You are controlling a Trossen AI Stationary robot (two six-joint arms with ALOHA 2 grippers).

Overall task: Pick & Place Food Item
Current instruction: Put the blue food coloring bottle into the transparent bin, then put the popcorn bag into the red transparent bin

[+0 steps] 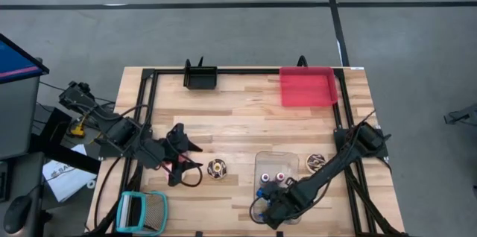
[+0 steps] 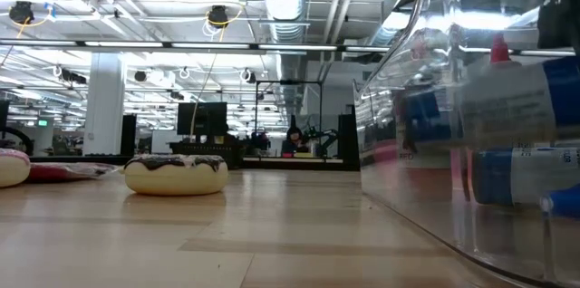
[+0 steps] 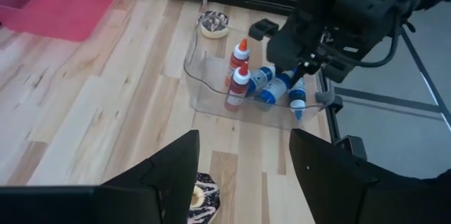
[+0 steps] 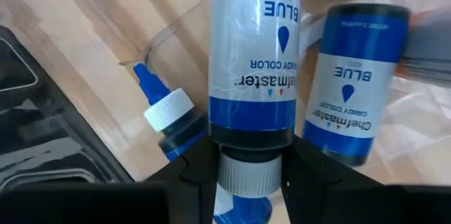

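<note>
A blue candy-colour bottle point(image 4: 256, 62) is sitting between my right fingers point(image 4: 194, 164), white label reading BLUE, cap toward me — it is hanging over the clear bin point(image 3: 204, 86), where two red-capped bottles point(image 3: 237, 76) are standing upright and other blue ones point(image 3: 266, 86) are lying.

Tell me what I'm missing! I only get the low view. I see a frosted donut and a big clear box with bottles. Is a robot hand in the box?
Observer: Yes. The right gripper reaches down into the clear container, and looks closed on a blue candy color bottle.
Operator: Where's the other arm?
Observer: The left gripper hovers open above the table, next to a chocolate donut.
Operator: Are there more donuts?
Observer: Two more. A second donut sits on the container's other side, toward the right arm, and a pink-frosted one is under the left gripper.
</note>
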